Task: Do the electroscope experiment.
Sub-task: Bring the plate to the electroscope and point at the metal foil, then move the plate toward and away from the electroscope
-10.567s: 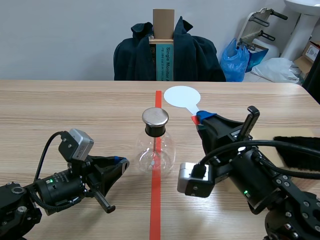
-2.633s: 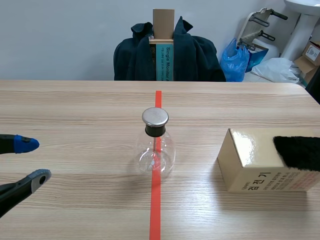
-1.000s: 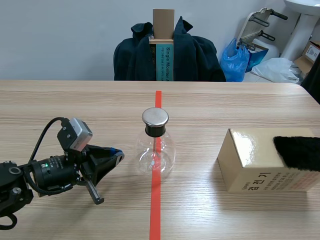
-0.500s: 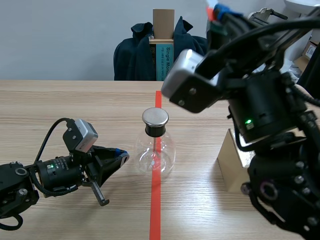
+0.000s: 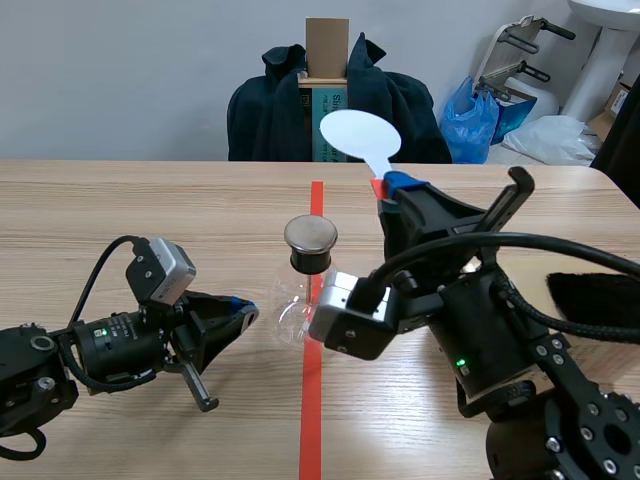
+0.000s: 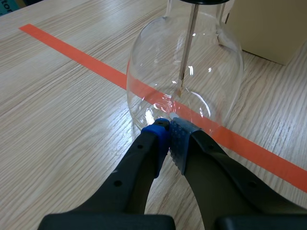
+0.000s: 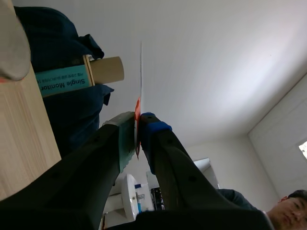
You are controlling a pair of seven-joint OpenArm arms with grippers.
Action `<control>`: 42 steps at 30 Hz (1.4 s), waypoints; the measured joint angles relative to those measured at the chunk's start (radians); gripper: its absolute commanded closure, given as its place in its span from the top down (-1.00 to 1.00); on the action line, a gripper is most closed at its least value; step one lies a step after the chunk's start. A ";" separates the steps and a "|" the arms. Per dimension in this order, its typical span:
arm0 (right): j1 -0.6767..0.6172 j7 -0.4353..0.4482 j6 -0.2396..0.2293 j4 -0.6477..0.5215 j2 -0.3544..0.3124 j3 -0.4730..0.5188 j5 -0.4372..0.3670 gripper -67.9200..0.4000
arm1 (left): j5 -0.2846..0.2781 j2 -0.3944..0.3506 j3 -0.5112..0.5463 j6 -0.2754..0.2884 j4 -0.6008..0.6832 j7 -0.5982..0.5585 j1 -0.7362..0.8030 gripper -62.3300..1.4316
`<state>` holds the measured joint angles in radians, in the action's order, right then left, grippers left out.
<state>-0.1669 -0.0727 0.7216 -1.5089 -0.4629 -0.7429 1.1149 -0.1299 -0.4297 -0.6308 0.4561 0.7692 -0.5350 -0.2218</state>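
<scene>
The glass electroscope flask (image 5: pixel 310 300) with a round metal cap (image 5: pixel 311 234) stands on the red tape line at mid-table. My left gripper (image 5: pixel 240 315) lies low at its left, shut, its fingertips (image 6: pixel 162 130) meeting just short of the flask (image 6: pixel 184 72); a thin rod hangs inside. My right gripper (image 5: pixel 386 184) is shut on the red handle of a white round paddle (image 5: pixel 360 135), held upright above and behind the cap to its right. In the right wrist view the paddle (image 7: pixel 140 76) shows edge-on between the fingers of the gripper (image 7: pixel 137 120), with the cap (image 7: pixel 9 43) off to one side.
A black fur cloth (image 5: pixel 600 300) lies at the right, partly behind the right arm. A tan box (image 6: pixel 273 28) stands to the right of the flask. A chair with a dark jacket (image 5: pixel 290 110) and a carton stands behind the table. A person (image 7: pixel 288 211) is at the edge of the right wrist view.
The right arm has risen a little, bringing the paddle higher, above and behind the flask's cap. The left arm has stayed in place.
</scene>
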 measured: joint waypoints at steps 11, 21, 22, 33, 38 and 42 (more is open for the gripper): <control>0.000 0.007 -0.026 0.105 0.000 0.000 0.000 -0.97 | 0.000 0.000 0.000 0.000 0.000 0.001 0.000 -0.87; 0.000 0.021 -0.025 0.108 0.000 -0.047 0.000 -0.97 | 0.000 0.000 0.000 0.000 0.000 0.001 0.000 -0.87; 0.000 0.028 -0.025 0.108 0.000 -0.056 0.000 -0.97 | 0.000 0.000 0.000 0.000 0.000 0.001 0.000 -0.87; 0.000 0.143 -0.025 0.108 0.000 -0.077 0.030 -0.97 | 0.000 0.000 0.000 0.000 0.000 0.001 0.000 -0.87; 0.000 0.143 -0.025 0.108 0.000 -0.077 0.030 -0.97 | 0.000 0.000 0.000 0.000 0.000 0.001 0.000 -0.87; 0.000 0.138 -0.025 0.108 0.000 -0.077 0.030 -0.97 | 0.000 0.000 0.000 0.000 0.000 0.001 0.000 -0.87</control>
<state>-0.1669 0.0658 0.6968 -1.4006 -0.4633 -0.8200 1.1450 -0.1299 -0.4297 -0.6308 0.4561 0.7692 -0.5343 -0.2218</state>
